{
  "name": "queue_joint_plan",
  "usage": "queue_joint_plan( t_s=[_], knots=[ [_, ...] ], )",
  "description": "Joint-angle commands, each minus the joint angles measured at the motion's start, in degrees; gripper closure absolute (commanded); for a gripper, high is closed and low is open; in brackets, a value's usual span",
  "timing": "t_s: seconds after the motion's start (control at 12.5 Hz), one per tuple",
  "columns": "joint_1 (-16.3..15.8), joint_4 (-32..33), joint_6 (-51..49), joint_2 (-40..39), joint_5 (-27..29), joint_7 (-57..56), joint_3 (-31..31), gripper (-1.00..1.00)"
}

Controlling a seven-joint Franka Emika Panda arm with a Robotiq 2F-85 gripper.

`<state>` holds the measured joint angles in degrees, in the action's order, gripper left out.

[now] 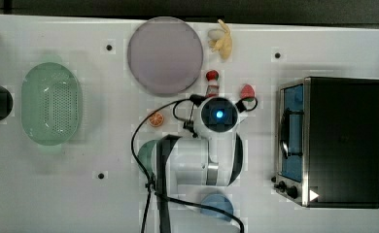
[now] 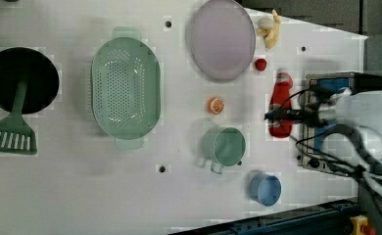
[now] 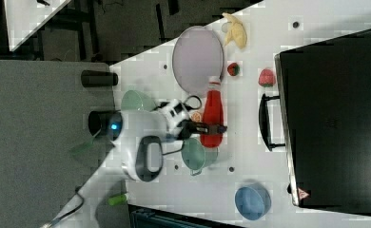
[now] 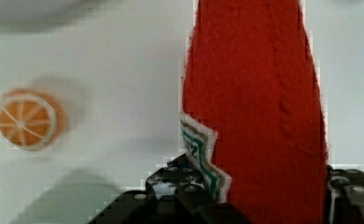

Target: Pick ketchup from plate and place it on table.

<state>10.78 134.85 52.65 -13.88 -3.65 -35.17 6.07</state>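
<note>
Gripping the ketchup (image 4: 257, 116) by its lower body, the tool (image 4: 255, 196) has a dark finger on either side of the red bottle in the wrist view, pinching across its width as it lies level in the grasp. In the right view the ketchup (image 3: 212, 118) is off the plate (image 3: 197, 59), whose lilac surface lies bare just beside its white cap, and the bottle is over the white bench (image 3: 250, 156) between the orange slice (image 4: 28, 119) and the black oven (image 3: 331, 118). Its base is clear of the bench. A green cup (image 3: 198, 154) sits near the bottle's base, so a set-down spot apart from it seems sensible.
</note>
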Motion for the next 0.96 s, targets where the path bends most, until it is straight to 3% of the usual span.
queue_joint_plan(
  t_s=[0.08, 0.16, 0.48, 0.72, 0.96],
  knots=[
    [0.1, -0.3, 4.0, -1.2, 0.3, 5.9, 0.0, -0.15],
    [0.1, -0.3, 4.4, -2.3, 0.4, 6.2, 0.0, -0.23],
    [0.1, -1.4, 5.8, -2.0, 1.1, 6.2, 0.2, -1.00],
    [0.0, -6.5, 4.0, 0.6, 1.1, 7.6, 0.6, -1.00],
    [0.0, -14.4, -6.0, 2.9, 1.1, 17.9, 1.5, -1.00]
  ],
)
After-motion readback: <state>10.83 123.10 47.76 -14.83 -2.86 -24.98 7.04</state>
